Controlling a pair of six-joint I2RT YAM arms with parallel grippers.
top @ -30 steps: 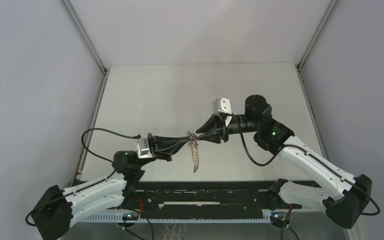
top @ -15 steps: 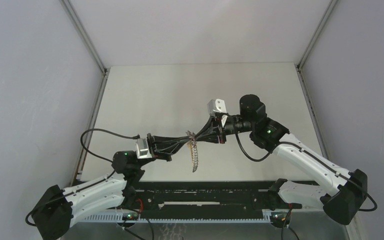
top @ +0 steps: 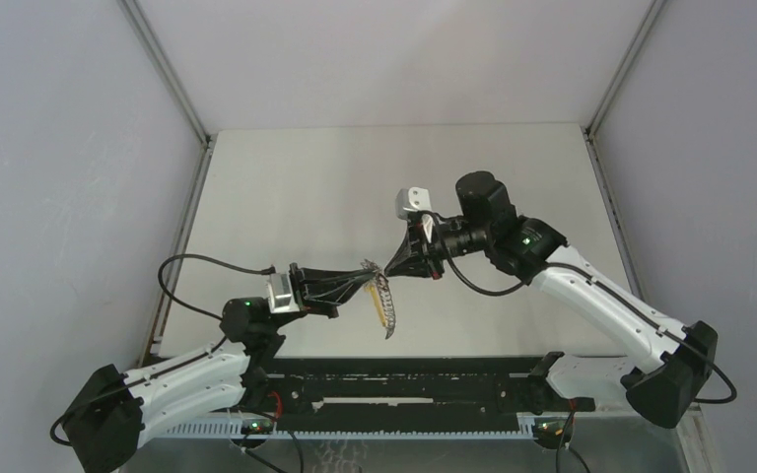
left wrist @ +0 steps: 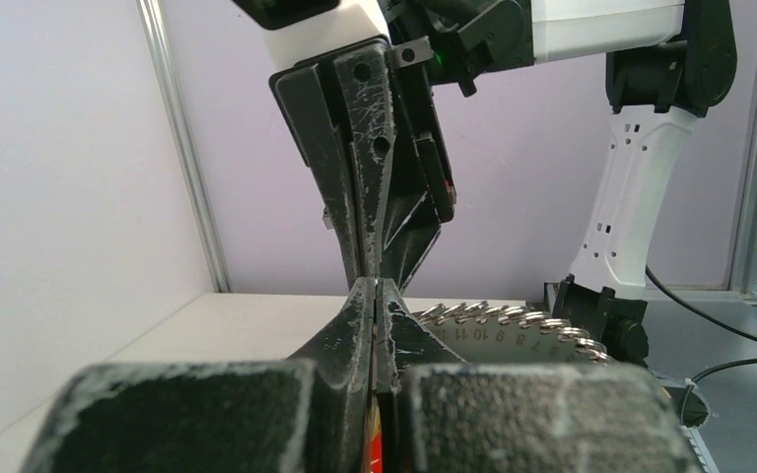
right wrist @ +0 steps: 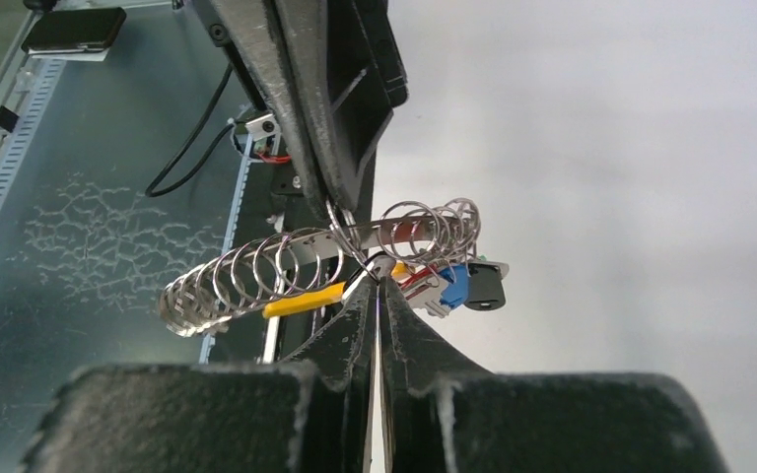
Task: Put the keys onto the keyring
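The keyring (top: 385, 307) is a strip of metal rings with a yellow section, hanging in mid-air between the arms. My left gripper (top: 367, 274) is shut on its upper end, and a red and yellow sliver shows between the jaws (left wrist: 376, 286). The numbered strip (left wrist: 513, 320) juts out to the right of those jaws. My right gripper (top: 386, 268) meets it tip to tip from the opposite side. In the right wrist view it (right wrist: 377, 281) is shut on a thin bit of wire of the keyring (right wrist: 256, 276). The keys (right wrist: 465, 284), blue and black headed, hang bunched just right of the tips.
The pale table (top: 355, 177) lies beneath, with grey walls on three sides. A black rail (top: 404, 379) with the arm bases runs along the near edge. Cables loop by the left arm (top: 187, 266).
My right arm has swung left and turned, and its jaws have closed at the top of the keyring. The hanging strip has shifted slightly right. The left arm has stayed put.
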